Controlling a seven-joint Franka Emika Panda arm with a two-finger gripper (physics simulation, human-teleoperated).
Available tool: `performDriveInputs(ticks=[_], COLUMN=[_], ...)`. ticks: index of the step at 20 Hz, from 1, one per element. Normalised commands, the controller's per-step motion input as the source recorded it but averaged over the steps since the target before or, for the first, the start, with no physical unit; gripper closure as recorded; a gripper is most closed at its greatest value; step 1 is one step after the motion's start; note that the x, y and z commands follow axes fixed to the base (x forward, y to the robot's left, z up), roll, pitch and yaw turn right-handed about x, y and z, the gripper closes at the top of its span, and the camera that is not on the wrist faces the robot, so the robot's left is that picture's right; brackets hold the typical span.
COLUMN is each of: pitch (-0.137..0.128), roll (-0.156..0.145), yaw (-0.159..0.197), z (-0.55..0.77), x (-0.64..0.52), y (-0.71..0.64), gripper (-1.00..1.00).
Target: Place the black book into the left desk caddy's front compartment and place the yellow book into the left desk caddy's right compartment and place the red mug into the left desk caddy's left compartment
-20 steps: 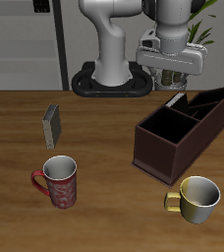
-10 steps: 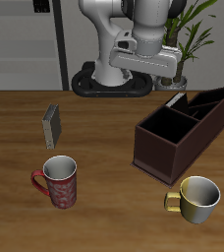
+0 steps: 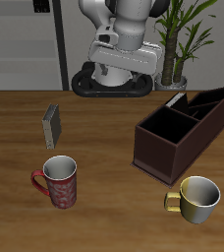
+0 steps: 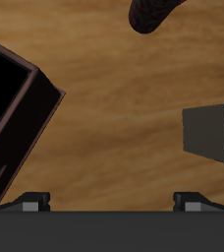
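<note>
Yellow book (image 3: pixel 52 125) stood upright on the table (image 3: pixel 104 177), long axis vertical, spine toward the front edge, no writing readable. It sat behind the red mug (image 3: pixel 59 182), well apart from the left desk caddy (image 3: pixel 183 130). Gripper (image 4: pixel 112 202) hung above, fingers spread, holding nothing.

Wood-grain surface (image 3: pixel 104 138), satin. Glossy ceramic-look red mug (image 3: pixel 59 183) and pale-yellow mug (image 3: pixel 196 199). Matt left desk caddy (image 3: pixel 183 133).

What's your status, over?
Pincer high near the base, empty by wrist view. Yellow book upright on the table, red mug nearer the front, both outside the left desk caddy. Path unobstructed.
</note>
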Motion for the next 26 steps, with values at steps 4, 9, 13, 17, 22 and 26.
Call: performDriveInputs(ticks=[4, 9, 13, 17, 22, 26], pitch=[-0.024, -0.012, 0.000, 0.014, 0.049, -0.045], roll=[-0.066, -0.019, -0.049, 0.139, 0.141, 0.045], yaw=[0.072, 0.079, 0.106, 0.183, 0.052, 0.047], z=[0.01, -0.02, -0.06, -0.23, -0.22, -0.03], x=[0.11, 0.07, 0.06, -0.09, -0.11, -0.14], y=[-0.59, -0.39, -0.39, -0.27, -0.22, -0.32], gripper=[-1.00, -1.00, -1.00, -1.00, -1.00, -1.00])
